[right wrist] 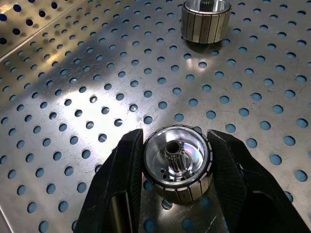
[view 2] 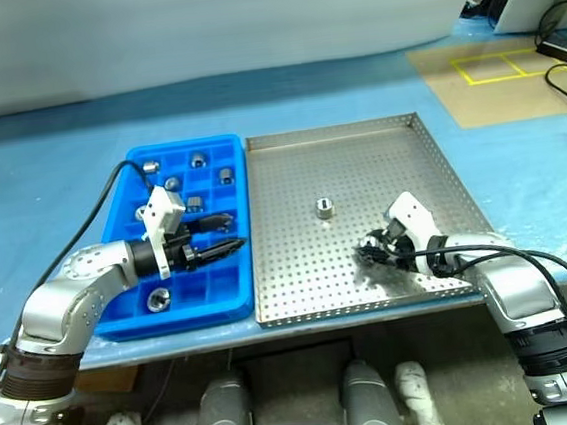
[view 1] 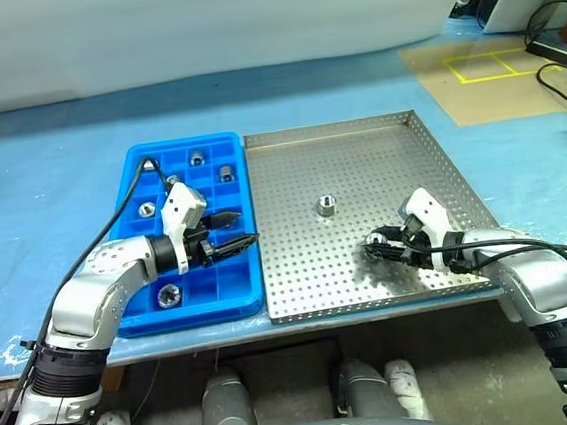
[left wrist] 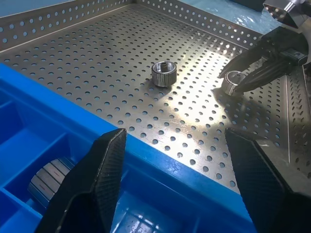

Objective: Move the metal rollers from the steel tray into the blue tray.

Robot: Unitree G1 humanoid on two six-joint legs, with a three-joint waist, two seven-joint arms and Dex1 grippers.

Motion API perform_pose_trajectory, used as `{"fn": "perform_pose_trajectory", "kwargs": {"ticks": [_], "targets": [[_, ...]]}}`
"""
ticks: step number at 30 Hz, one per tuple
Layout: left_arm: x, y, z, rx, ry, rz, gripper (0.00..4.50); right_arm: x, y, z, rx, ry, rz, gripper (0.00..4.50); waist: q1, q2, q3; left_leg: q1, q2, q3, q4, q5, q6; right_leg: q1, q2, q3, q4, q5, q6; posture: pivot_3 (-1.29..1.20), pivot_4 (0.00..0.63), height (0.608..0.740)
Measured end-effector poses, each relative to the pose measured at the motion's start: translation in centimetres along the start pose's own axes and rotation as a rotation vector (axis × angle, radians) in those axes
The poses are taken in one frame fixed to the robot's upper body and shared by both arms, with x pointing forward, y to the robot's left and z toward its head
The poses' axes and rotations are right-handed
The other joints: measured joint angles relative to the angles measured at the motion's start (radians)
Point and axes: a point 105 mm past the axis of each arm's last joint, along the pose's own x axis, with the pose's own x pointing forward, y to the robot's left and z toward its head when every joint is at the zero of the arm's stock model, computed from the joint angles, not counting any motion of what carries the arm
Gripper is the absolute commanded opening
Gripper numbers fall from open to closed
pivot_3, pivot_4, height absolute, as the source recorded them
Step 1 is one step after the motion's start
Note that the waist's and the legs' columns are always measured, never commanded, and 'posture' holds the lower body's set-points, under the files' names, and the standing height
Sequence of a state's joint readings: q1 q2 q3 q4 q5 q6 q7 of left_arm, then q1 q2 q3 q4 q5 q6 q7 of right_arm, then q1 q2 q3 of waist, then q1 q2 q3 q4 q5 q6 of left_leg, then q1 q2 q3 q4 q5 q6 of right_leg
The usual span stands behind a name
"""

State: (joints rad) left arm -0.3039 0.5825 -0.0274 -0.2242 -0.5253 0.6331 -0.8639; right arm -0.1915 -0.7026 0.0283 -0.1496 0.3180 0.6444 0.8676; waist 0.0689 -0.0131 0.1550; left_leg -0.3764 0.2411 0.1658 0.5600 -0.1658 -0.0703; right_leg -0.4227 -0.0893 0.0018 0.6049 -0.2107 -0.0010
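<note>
The right end effector (right wrist: 176, 167) is clamped on a roller (right wrist: 177, 165) on the steel tray (view 1: 300, 281); it looks stiff, slick and dense, best pinched across its ribbed sides. The left end effector (left wrist: 177, 170), fingers apart, hangs over the blue tray (view 1: 143, 321)

Both arms are silver-grey metal with ribbed black joint bands, white wrist housings and loose black cables; the left gripper (view 1: 233, 232) and right gripper (view 1: 379, 247) each have two tapered black fingers
</note>
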Motion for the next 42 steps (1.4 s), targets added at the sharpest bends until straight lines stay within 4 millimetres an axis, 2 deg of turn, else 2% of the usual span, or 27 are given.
{"fn": "perform_pose_trajectory", "kwargs": {"ticks": [4,7,11,14,17,20,22,24,27,30,34,42], "targets": [[-0.1,-0.2,0.3,0.005,0.008,-0.001,3.42,0.1,-0.6,1.7,-0.027,-0.028,-0.018,1.68,-0.002,0.000,0.000,0.001,0.000,0.001,0.000,0.000,0.000,0.000,0.000,0.000,0.000,0.000,0.000,-0.05,0.150,0.740],[-0.4,-0.2,0.7,0.015,0.012,0.008,3.42,0.4,-0.4,4.2,-0.052,-0.093,0.009,1.68,-0.003,0.000,0.000,0.002,0.001,0.001,0.000,0.000,0.000,0.000,0.000,0.000,0.001,0.000,0.000,-0.04,0.150,0.740],[-2.2,1.4,1.9,0.055,0.012,0.087,3.42,1.4,1.0,8.7,-0.103,-0.236,0.100,1.68,-0.005,0.000,0.000,0.002,0.001,0.001,0.000,0.001,-0.001,0.000,0.001,0.000,0.002,0.000,0.000,0.00,0.150,0.740],[-4.1,3.2,2.8,0.085,0.015,0.164,3.42,2.9,3.3,11.5,-0.168,-0.307,0.218,1.68,-0.003,0.000,0.000,0.001,0.001,0.001,-0.001,0.001,-0.002,0.000,0.001,0.000,0.002,0.000,0.000,0.02,0.150,0.740],[-6.6,4.5,2.9,0.100,0.039,0.231,3.42,5.4,6.2,11.0,-0.207,-0.285,0.382,1.68,0.000,0.000,0.000,-0.001,0.000,0.001,-0.001,0.000,-0.001,-0.001,0.000,-0.001,0.001,0.000,0.000,0.06,0.150,0.740],[-8.1,4.4,1.5,0.083,0.083,0.248,3.42,7.1,7.4,10.9,-0.194,-0.274,0.458,1.68,0.004,0.000,0.000,-0.004,0.000,0.000,0.000,0.000,0.000,-0.002,-0.001,-0.002,0.000,0.000,0.000,0.10,0.150,0.740],[-8.5,4.0,0.4,0.056,0.109,0.242,3.42,7.7,8.0,11.6,-0.199,-0.292,0.488,1.68,0.007,0.000,0.000,-0.005,0.000,-0.001,0.000,0.000,0.000,-0.003,-0.001,-0.003,0.001,0.000,0.000,0.12,0.150,0.740],[-8.8,3.6,0.0,0.052,0.113,0.244,3.42,8.2,8.4,12.3,-0.191,-0.311,0.516,1.68,0.014,-0.001,0.000,-0.005,0.001,-0.002,0.000,0.000,-0.001,-0.003,-0.001,-0.003,0.001,0.000,0.000,0.15,0.150,0.740],[-9.0,2.9,0.3,0.068,0.100,0.253,3.42,9.4,8.6,11.9,-0.116,-0.278,0.559,1.68,0.027,-0.001,0.000,-0.005,0.001,-0.003,0.000,0.001,-0.002,-0.003,-0.001,-0.003,0.001,0.000,0.000,0.17,0.150,0.740],[-9.0,2.4,-0.2,0.047,0.095,0.265,3.42,10.1,9.4,10.7,-0.015,-0.217,0.627,1.68,0.034,-0.001,0.000,-0.005,0.001,-0.003,0.000,0.001,-0.002,-0.003,-0.001,-0.003,0.002,0.000,-0.001,0.17,0.150,0.740],[-8.8,1.8,-0.7,0.032,0.089,0.271,3.42,10.4,10.9,10.6,0.097,-0.180,0.706,1.68,0.034,-0.001,0.000,-0.005,0.001,-0.005,0.000,0.002,-0.003,-0.002,-0.001,-0.003,0.002,0.000,-0.001,0.19,0.150,0.740],[-8.6,1.5,-0.7,0.027,0.078,0.276,3.42,10.0,11.9,10.5,0.174,-0.133,0.780,1.68,0.038,-0.001,0.000,-0.005,0.001,-0.006,0.000,0.002,-0.004,-0.002,-0.001,-0.003,0.002,0.000,-0.001,0.18,0.150,0.740]]}}
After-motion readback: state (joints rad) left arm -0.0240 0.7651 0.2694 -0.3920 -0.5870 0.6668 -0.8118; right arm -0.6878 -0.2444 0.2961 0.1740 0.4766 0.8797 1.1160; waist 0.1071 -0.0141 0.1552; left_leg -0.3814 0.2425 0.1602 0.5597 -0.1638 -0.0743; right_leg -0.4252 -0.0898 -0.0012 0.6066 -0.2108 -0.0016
